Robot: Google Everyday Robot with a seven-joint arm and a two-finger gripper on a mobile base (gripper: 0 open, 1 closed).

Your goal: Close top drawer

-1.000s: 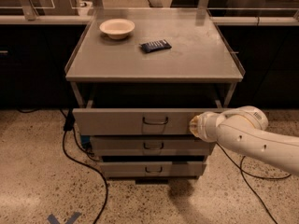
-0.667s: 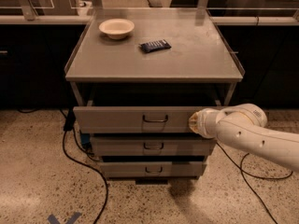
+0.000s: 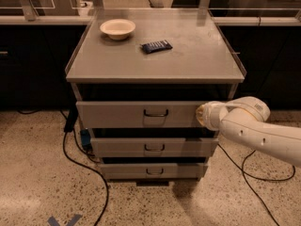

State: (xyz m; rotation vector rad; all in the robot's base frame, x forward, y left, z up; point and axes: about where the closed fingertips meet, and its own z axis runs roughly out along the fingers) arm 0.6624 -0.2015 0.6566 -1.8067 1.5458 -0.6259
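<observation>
The top drawer (image 3: 117,114) is a wide grey metal drawer with a flat front panel and a small dark loop handle (image 3: 155,113) at its centre. It stands slightly pulled out under the cabinet top, with a dark gap above it. My gripper (image 3: 201,116) is at the right end of the drawer's front panel, on the end of the white arm (image 3: 256,131) that comes in from the right. The arm hides the drawer's right end.
Two similar grey drawers (image 3: 153,147) (image 3: 153,171) sit below. On the cabinet top (image 3: 117,62) lie a white bowl (image 3: 117,28) and a dark wrapped packet (image 3: 156,46). Black cables (image 3: 80,161) run over the speckled floor on both sides. Dark counters stand behind.
The top drawer's front has moved back toward the cabinet, and my arm has followed it in.
</observation>
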